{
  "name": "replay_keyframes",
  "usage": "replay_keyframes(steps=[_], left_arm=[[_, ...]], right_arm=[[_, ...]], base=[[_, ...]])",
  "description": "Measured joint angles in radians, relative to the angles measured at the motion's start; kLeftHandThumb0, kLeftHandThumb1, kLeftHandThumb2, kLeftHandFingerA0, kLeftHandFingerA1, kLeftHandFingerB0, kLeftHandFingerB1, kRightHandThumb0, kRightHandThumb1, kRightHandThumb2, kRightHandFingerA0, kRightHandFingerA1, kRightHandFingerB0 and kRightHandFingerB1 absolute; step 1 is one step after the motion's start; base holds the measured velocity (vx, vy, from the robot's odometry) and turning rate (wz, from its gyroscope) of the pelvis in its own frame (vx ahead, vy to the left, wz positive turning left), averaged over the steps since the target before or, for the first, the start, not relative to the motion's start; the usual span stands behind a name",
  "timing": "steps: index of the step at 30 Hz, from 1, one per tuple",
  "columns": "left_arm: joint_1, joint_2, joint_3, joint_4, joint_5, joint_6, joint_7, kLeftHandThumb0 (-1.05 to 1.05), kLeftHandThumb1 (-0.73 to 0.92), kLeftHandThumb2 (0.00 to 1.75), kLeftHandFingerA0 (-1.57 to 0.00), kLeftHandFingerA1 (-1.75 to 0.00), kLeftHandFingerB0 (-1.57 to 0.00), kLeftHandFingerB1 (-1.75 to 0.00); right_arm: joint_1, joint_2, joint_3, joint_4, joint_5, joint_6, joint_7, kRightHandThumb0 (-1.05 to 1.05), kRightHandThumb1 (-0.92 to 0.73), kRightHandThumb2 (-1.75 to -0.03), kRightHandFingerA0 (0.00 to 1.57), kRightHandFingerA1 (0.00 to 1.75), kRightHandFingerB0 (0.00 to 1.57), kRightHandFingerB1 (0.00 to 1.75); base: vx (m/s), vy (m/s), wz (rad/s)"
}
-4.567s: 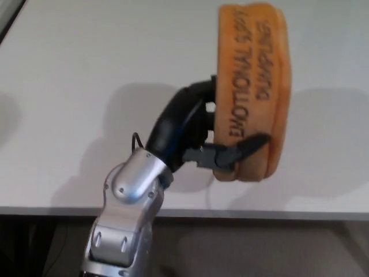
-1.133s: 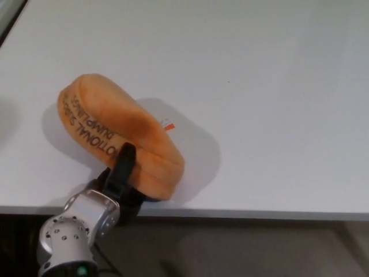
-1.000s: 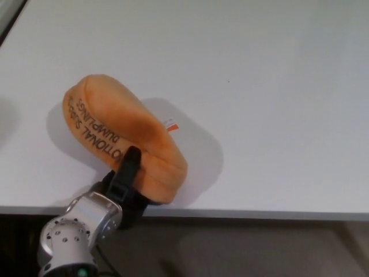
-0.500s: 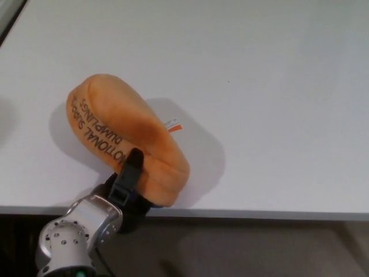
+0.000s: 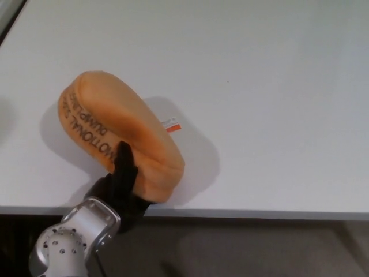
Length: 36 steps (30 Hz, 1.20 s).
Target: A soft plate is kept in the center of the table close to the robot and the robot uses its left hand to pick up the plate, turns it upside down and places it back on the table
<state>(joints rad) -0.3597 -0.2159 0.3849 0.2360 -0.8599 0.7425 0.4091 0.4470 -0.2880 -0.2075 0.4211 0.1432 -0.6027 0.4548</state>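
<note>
Head view: left robot hand point(image 5: 122, 183) letting go of orange plate point(image 5: 118, 138) above white table point(image 5: 277, 104).

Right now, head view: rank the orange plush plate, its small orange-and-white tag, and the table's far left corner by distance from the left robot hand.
1. Orange plush plate: being let go by the left robot hand, near the front edge.
2. Small orange-and-white tag: on the plate's right side, up and right of the hand.
3. White table's far left corner: top left, farthest.

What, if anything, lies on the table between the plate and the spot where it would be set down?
Nothing visible. The left hand is letting go of the soft orange plate at its near edge, tilted over the white table near the front edge. The surface around and beside it is bare; the area directly under the plate is hidden.
</note>
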Motion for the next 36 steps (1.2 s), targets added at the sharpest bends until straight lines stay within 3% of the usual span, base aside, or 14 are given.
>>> replay_keyframes(steps=[1,2,9,10,13,14,17,18,26,29,30,31,32,36], left_arm=[[0.001,0.006,-0.007,-0.004,0.002,-0.001,-0.011,-0.86,0.68,1.05,-0.21,-0.55,-0.05,-0.40],[0.002,0.011,-0.011,-0.006,0.004,-0.002,-0.019,-0.87,0.86,0.67,-0.23,-0.45,-0.11,-0.29],[0.003,0.028,-0.021,-0.013,0.015,-0.003,-0.058,-0.87,0.86,0.67,-0.21,-0.44,-0.08,-0.28],[0.003,0.028,-0.021,-0.013,0.017,-0.003,-0.060,-0.84,0.67,1.04,-0.13,-0.52,-0.03,-0.33],[0.003,0.029,-0.021,-0.013,0.018,-0.003,-0.070,-0.83,0.67,1.05,-0.13,-0.53,-0.02,-0.33],[0.003,0.030,-0.022,-0.013,0.019,-0.003,-0.073,-0.86,0.87,0.67,-0.19,-0.47,-0.04,-0.26],[0.003,0.036,-0.023,-0.013,0.020,-0.003,-0.083,-0.86,0.86,0.66,-0.20,-0.46,-0.04,-0.26],[0.003,0.037,-0.023,-0.013,0.021,-0.003,-0.086,-0.90,0.71,1.07,-0.15,-0.52,-0.03,-0.24],[0.003,0.058,-0.034,-0.022,0.032,0.001,-0.098,-0.92,0.73,1.12,-0.03,-0.49,0.00,-0.13],[0.002,0.088,-0.064,-0.032,0.051,0.002,-0.104,-0.94,0.75,1.15,0.00,-0.25,0.00,-0.10],[0.002,0.103,-0.077,-0.039,0.061,0.003,-0.106,-1.05,0.81,1.17,0.00,-0.15,0.00,-0.01],[0.002,0.124,-0.094,-0.050,0.074,0.003,-0.110,-1.05,0.81,1.17,0.00,-0.14,0.00,0.00],[0.002,0.137,-0.101,-0.055,0.081,0.003,-0.112,-1.05,0.81,1.18,0.00,-0.13,0.00,0.00],[0.003,0.227,-0.143,-0.081,0.135,0.003,-0.120,-1.05,0.84,1.22,0.00,-0.13,0.00,-0.01]], right_arm=[[-0.001,0.000,0.000,0.002,0.000,0.000,0.000,-0.61,-0.81,-0.65,0.68,0.50,0.42,0.33],[-0.002,0.000,0.000,0.002,0.000,0.000,0.001,-0.62,-0.81,-0.65,0.69,0.51,0.44,0.34],[-0.001,0.000,-0.001,-0.005,0.003,0.004,0.001,-0.63,-0.81,-0.65,0.69,0.51,0.44,0.34],[-0.002,0.000,-0.001,-0.004,0.004,0.005,0.001,-0.63,-0.79,-0.64,0.71,0.50,0.45,0.34],[-0.003,0.000,-0.001,-0.004,0.007,0.009,0.002,-0.63,-0.80,-0.65,0.70,0.50,0.45,0.34],[-0.001,0.000,-0.001,-0.008,0.008,0.012,0.002,-0.63,-0.79,-0.65,0.70,0.51,0.45,0.34],[0.000,0.000,-0.001,-0.010,0.013,0.017,0.002,-0.62,-0.80,-0.65,0.70,0.51,0.45,0.34],[0.000,0.000,-0.001,-0.010,0.014,0.017,0.002,-0.60,-0.81,-0.65,0.71,0.51,0.45,0.34],[-0.001,0.000,0.000,-0.010,0.019,0.017,0.005,-0.62,-0.84,-0.65,0.68,0.50,0.42,0.33],[-0.001,-0.001,0.000,-0.009,0.018,0.017,0.005,-0.62,-0.84,-0.65,0.69,0.51,0.43,0.33],[-0.001,-0.001,0.000,-0.009,0.018,0.016,0.005,-0.61,-0.68,-1.03,0.62,0.64,0.35,0.51],[-0.002,-0.001,0.000,-0.006,0.018,0.014,0.005,-0.60,-0.67,-1.03,0.61,0.65,0.36,0.51],[-0.004,-0.001,0.000,-0.006,0.019,0.014,0.005,-0.61,-0.83,-0.65,0.69,0.52,0.44,0.33],[-0.007,-0.001,-0.001,-0.005,0.023,0.014,0.014,-0.63,-0.82,-0.65,0.69,0.50,0.43,0.33]], base=[[0.00,0.000,0.00],[0.00,0.000,0.00],[0.00,0.000,0.00],[0.00,0.000,0.00],[0.00,0.000,0.00],[0.00,0.000,0.00],[0.00,0.000,0.00],[0.00,0.000,0.00],[0.00,0.000,0.00],[0.00,0.000,0.00],[0.00,0.000,0.00],[0.00,0.000,0.00],[0.00,0.000,0.00],[0.00,0.000,0.00]])
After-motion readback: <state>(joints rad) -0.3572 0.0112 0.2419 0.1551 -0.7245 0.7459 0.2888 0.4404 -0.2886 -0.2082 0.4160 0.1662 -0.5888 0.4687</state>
